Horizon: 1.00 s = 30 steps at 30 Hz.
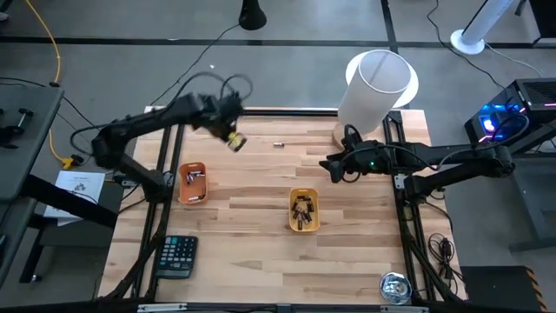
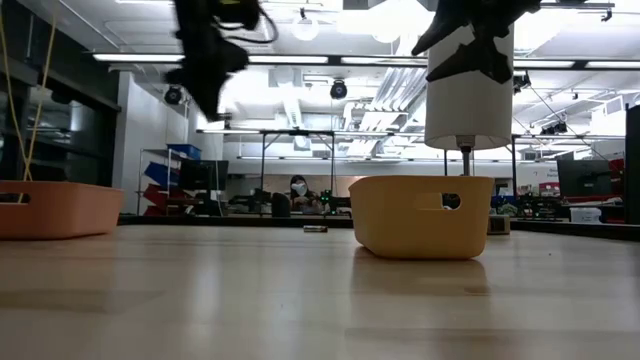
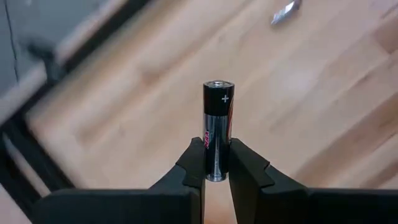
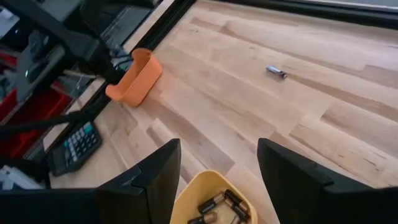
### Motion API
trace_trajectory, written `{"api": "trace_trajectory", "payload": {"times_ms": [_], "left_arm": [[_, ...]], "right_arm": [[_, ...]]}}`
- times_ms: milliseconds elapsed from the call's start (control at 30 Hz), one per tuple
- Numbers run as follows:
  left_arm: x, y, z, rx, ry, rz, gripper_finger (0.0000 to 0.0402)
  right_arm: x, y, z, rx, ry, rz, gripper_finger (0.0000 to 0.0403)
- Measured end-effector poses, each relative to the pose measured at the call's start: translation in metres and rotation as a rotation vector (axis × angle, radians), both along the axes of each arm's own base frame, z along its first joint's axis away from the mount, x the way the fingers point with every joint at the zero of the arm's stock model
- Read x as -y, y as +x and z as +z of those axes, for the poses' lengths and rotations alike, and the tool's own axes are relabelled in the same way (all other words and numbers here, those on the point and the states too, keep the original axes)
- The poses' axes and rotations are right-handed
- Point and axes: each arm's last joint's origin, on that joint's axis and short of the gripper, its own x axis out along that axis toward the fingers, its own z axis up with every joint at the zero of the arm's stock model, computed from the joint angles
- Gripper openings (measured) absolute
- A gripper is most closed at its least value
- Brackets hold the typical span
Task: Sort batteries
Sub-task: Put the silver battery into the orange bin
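**Batteries: one held, one loose, the rest in trays**

We see a black-and-silver battery (image 3: 217, 130) upright, plus end up, clamped in the left jaws. A silvery one (image 1: 279, 144) lies alone far on the counter. Others sit in the orange tray (image 1: 181, 195) and yellow tray (image 1: 314, 211).

Left gripper (image 3: 216, 163): raised above table (image 1: 261, 196) far-left area, fingers (image 3: 194, 163) clamped on upright battery (image 3: 217, 127). Right gripper (image 4: 217, 177): raised above table right side, fingers (image 4: 155, 177) spread apart, nothing between them.
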Motion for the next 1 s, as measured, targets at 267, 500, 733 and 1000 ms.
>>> {"api": "trace_trajectory", "payload": {"times_ms": [267, 500, 733, 1000], "left_arm": [[0.094, -0.058, -0.037, 0.061, -0.092, 0.277, 0.0030], [0.133, -0.102, -0.068, -0.132, -0.128, 0.459, 0.0030], [0.140, -0.108, -0.081, -0.175, -0.146, 0.459, 0.0138], [0.124, -0.068, -0.055, 0.195, -0.150, 0.331, 0.0235]], "right_arm": [[-0.001, 0.000, 0.000, -0.015, -0.023, 0.058, 0.0209], [-0.001, 0.000, 0.000, -0.017, -0.029, 0.062, 0.0209], [-0.001, 0.000, 0.000, -0.016, -0.029, 0.061, 0.0209], [-0.001, 0.001, 0.001, -0.002, -0.006, 0.073, 0.0209]]}}
